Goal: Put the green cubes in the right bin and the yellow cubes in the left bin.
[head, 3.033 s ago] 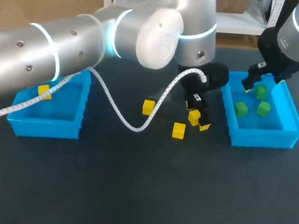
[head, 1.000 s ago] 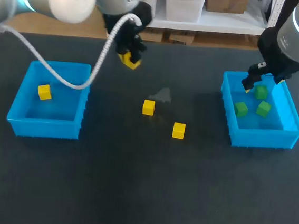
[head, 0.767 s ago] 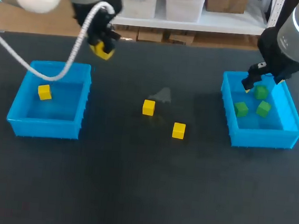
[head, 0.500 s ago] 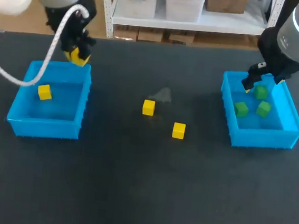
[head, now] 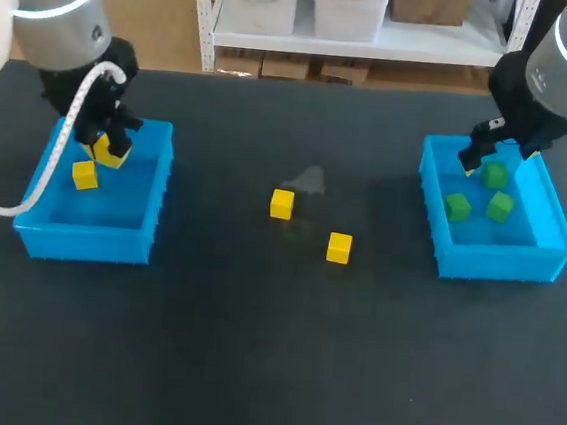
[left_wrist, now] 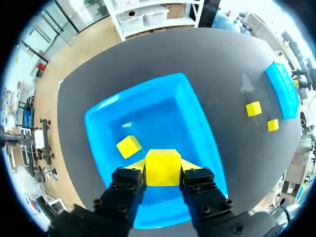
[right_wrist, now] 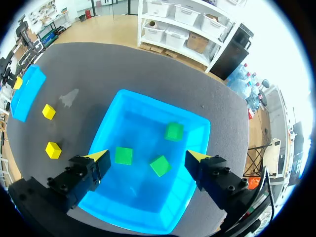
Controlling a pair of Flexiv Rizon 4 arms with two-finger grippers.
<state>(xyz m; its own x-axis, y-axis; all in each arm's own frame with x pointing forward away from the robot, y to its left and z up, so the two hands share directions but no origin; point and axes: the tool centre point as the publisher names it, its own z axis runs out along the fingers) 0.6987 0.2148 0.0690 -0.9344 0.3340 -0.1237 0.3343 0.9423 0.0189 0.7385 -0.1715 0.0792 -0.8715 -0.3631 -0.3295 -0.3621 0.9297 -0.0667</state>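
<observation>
My left gripper (head: 109, 148) (left_wrist: 163, 167) hangs over the left blue bin (head: 137, 234) (left_wrist: 192, 106), shut on a yellow cube (head: 110, 153) (left_wrist: 162, 168). Another yellow cube (head: 84, 175) (left_wrist: 129, 146) lies inside that bin. Two yellow cubes (head: 282, 203) (head: 338, 247) sit on the dark table between the bins; the left wrist view shows them too (left_wrist: 254, 108) (left_wrist: 272, 125). My right gripper (head: 485, 152) (right_wrist: 146, 160) stands open above the right blue bin (head: 500, 263) (right_wrist: 197, 126), which holds three green cubes (right_wrist: 173, 132) (right_wrist: 123, 155) (right_wrist: 160, 166).
A pale smudge (head: 310, 180) marks the table behind the two loose yellow cubes. The left arm's white cable (head: 64, 146) loops down over the left bin's left side.
My left arm has swung from the table's far middle leftward and up over the left bin, carrying the yellow cube. The right arm has stayed still.
</observation>
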